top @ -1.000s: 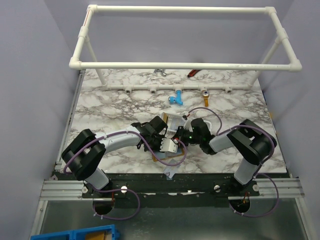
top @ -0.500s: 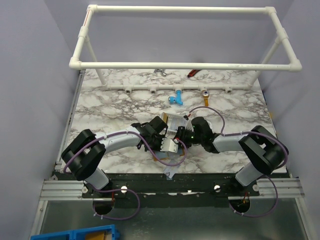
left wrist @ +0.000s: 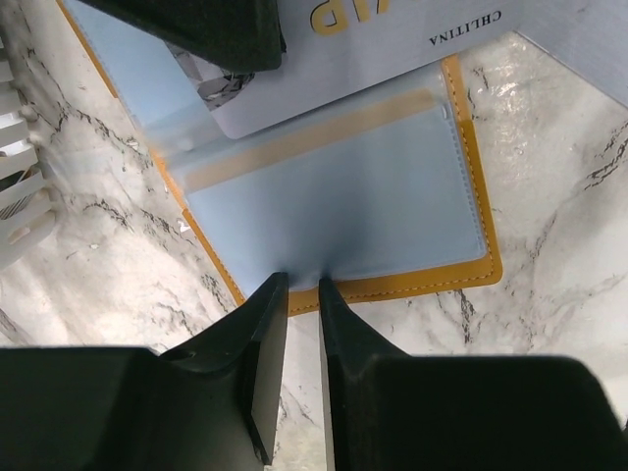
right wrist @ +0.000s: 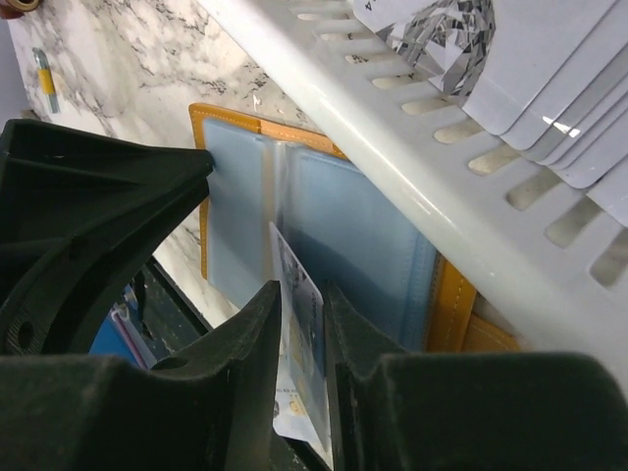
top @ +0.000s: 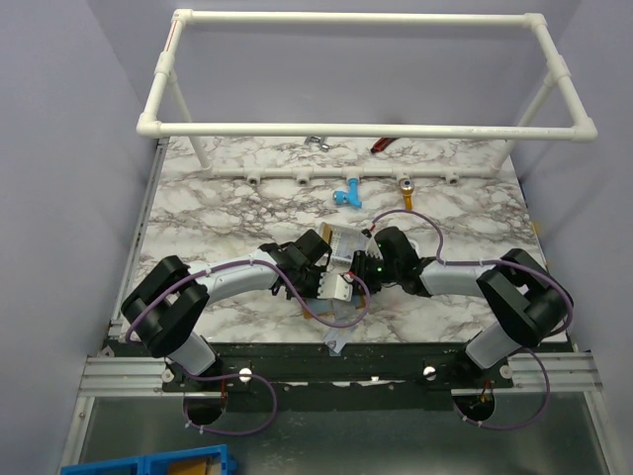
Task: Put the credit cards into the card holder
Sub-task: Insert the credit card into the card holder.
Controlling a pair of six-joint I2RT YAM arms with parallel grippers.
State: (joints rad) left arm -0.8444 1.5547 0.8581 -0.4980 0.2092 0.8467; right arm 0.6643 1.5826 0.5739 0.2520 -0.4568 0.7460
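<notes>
The card holder [left wrist: 334, 196], a small flat orange-brown leather-like wallet, lies opened flat on the white marble table [left wrist: 549, 294]. It is just beside the white mesh plastic basket [right wrist: 412, 167], on the side of the basket toward my bases. Its clear plastic sleeves [left wrist: 392, 226] face up.

My left gripper [left wrist: 303, 289] has its jaws narrow. One rim of the card holder, together with the edge of a sleeve, sits between the tips, so I grip it there.

My right gripper [right wrist: 302, 304] is low beside the rim of the basket, over the card holder. Its jaws are also narrow, and they hold a thin silvery-white credit card [left wrist: 392, 49] with gold letters. This card is above the sleeves, and all of it is outside.

Inside the basket several pale cards [right wrist: 549, 88] lean in a stack.
</notes>
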